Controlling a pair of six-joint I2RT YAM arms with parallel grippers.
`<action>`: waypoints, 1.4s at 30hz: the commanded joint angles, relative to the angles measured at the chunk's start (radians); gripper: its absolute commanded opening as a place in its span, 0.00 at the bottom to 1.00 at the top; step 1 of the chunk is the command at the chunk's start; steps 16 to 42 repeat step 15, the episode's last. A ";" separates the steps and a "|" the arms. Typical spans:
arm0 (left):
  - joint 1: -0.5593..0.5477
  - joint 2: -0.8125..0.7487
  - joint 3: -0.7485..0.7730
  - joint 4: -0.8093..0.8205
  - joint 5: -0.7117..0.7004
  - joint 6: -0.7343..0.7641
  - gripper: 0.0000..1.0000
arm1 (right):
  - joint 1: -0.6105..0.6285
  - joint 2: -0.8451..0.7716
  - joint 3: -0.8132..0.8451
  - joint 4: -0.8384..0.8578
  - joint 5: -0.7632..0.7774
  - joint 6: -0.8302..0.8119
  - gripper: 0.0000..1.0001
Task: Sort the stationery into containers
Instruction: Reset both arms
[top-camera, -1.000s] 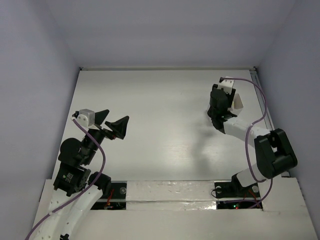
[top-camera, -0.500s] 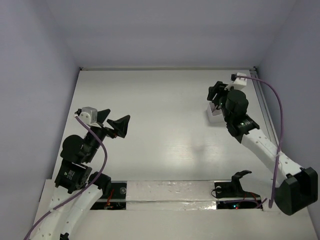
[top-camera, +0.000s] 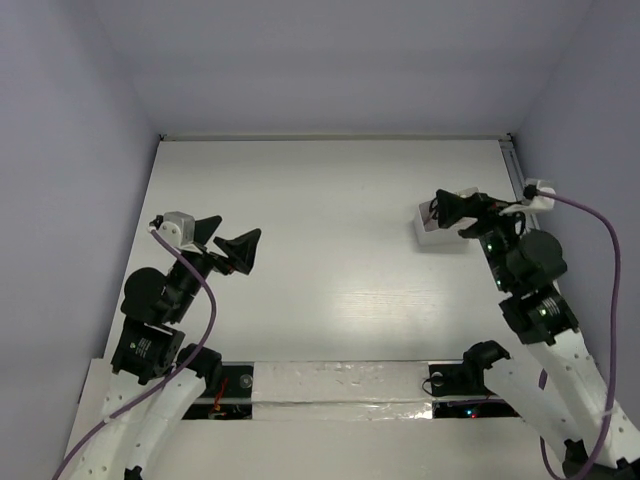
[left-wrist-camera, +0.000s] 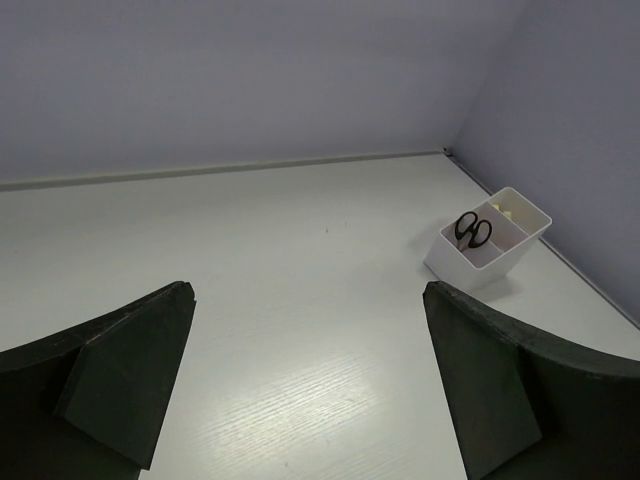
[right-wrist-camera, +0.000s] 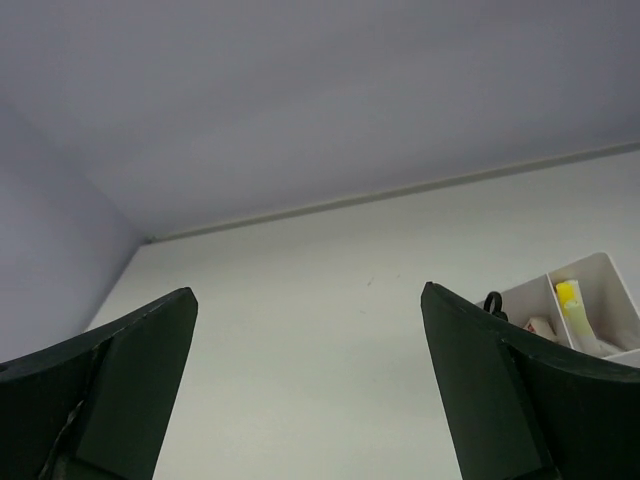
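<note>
A small whitish divided box (top-camera: 430, 233) stands at the right of the white table. In the left wrist view the box (left-wrist-camera: 470, 268) holds black-handled scissors (left-wrist-camera: 473, 230) in one compartment and pale items (left-wrist-camera: 510, 211) in the other. The right wrist view shows the box (right-wrist-camera: 575, 264) at its right edge with a scissors handle (right-wrist-camera: 493, 302), a small pale block (right-wrist-camera: 540, 325) and a yellow-ended pen (right-wrist-camera: 567, 293). My right gripper (top-camera: 460, 212) is open and empty, its fingers overlapping the box in the top view. My left gripper (top-camera: 226, 243) is open and empty at the left, above the table.
Grey walls enclose the table (top-camera: 330, 200) at the back and both sides. A metal rail (top-camera: 520, 180) runs along the right edge. The arm bases and a taped strip (top-camera: 340, 380) lie along the near edge.
The right arm has swung back and to the right, and its gripper's fingers still overlap the box in the top view. The left arm has hardly moved.
</note>
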 joint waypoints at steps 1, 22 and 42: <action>0.006 -0.005 0.031 0.073 -0.016 -0.014 0.99 | 0.004 -0.118 -0.024 -0.011 0.012 0.015 1.00; 0.006 -0.001 0.057 0.074 -0.011 -0.049 0.99 | 0.004 -0.229 -0.064 -0.063 -0.009 0.026 1.00; 0.006 -0.001 0.057 0.074 -0.011 -0.049 0.99 | 0.004 -0.229 -0.064 -0.063 -0.009 0.026 1.00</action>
